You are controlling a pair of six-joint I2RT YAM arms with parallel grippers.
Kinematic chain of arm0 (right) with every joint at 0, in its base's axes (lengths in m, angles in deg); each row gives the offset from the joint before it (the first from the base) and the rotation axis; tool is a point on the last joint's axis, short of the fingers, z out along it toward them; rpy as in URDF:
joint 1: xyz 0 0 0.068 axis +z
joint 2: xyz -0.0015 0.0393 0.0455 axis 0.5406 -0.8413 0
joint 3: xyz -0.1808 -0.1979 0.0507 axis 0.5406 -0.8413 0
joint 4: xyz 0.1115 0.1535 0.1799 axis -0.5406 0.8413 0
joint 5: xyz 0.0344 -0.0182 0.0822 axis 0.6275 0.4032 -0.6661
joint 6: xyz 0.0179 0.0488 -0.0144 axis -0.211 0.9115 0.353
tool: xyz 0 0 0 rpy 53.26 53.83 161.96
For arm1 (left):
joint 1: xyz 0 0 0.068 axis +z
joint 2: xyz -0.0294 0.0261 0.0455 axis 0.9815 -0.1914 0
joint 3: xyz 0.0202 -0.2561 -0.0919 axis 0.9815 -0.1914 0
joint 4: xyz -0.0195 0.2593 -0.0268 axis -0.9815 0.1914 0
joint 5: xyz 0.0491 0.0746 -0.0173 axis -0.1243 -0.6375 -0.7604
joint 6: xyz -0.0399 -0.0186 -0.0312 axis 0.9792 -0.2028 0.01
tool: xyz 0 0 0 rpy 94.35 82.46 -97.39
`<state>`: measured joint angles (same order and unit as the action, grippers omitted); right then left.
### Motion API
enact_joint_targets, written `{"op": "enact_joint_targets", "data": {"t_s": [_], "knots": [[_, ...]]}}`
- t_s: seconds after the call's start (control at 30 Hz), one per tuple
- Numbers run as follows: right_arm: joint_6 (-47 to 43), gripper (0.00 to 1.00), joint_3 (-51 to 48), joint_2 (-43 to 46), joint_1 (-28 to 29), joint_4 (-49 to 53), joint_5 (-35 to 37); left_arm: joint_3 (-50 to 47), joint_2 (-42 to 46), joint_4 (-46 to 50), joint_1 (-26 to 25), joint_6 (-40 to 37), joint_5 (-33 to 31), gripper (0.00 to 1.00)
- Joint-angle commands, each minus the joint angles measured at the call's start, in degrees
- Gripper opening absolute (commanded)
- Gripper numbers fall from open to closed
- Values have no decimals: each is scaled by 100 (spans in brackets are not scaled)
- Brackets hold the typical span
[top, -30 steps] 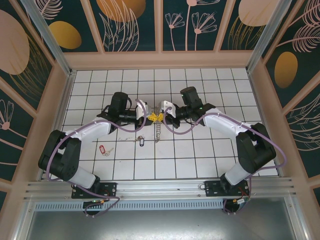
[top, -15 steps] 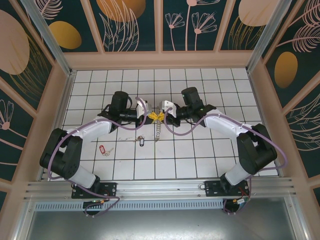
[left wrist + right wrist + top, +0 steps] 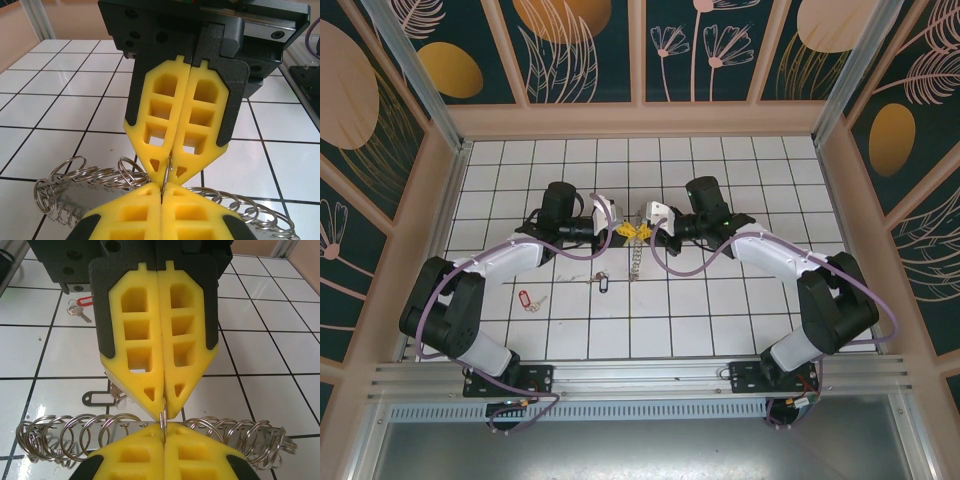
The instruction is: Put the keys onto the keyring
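Left gripper (image 3: 625, 232) and right gripper (image 3: 642, 232) meet tip to tip above mid-table, both pinched shut on one thin ring of the keyring (image 3: 75, 436), while the red-tagged key (image 3: 527, 299) and blue-tagged key (image 3: 602, 283) lie apart on the tiles nearer the left arm.

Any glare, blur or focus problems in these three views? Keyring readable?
Top external: even light, no glare, sharp; red key tiny. Left wrist: keyring rings crisp with bright glints, left claw cropped at the bottom edge, far tiles soft. Right wrist: rings crisp too, tile sheen lower left, red key slightly soft behind.
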<state>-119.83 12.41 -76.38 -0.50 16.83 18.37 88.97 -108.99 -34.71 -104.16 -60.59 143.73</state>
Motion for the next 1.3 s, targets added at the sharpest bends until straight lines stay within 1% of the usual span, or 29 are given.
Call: {"op": "enact_joint_targets", "data": {"t_s": [0.0,0.13,0.2,0.37,0.5,0.73,0.87,1.1,1.17,1.27], "knots": [[-15,0,15,167,-37,-200,-212,52,80,214,-29,-262,42,7],[37,0,76,127,-41,-246,-413,198,-10,635,-25,-522,123,16],[63,0,117,96,-41,-246,-482,269,-48,772,-30,-596,162,17],[86,0,228,4,-40,-159,-534,306,-59,652,-30,-521,199,18],[84,0,300,-41,-24,-104,-576,293,-63,376,-30,-344,204,19],[57,0,448,-157,19,95,-515,282,-68,260,-30,-298,243,20],[56,0,470,-191,38,118,-477,196,-11,36,-23,-155,266,21],[-4,0,505,-205,70,169,-386,160,20,2,-25,-117,294,15],[-1,0,503,-210,74,161,-378,153,20,-38,-30,-87,325,17],[2,0,498,-226,82,156,-348,157,18,-67,-36,-51,322,17]]}}
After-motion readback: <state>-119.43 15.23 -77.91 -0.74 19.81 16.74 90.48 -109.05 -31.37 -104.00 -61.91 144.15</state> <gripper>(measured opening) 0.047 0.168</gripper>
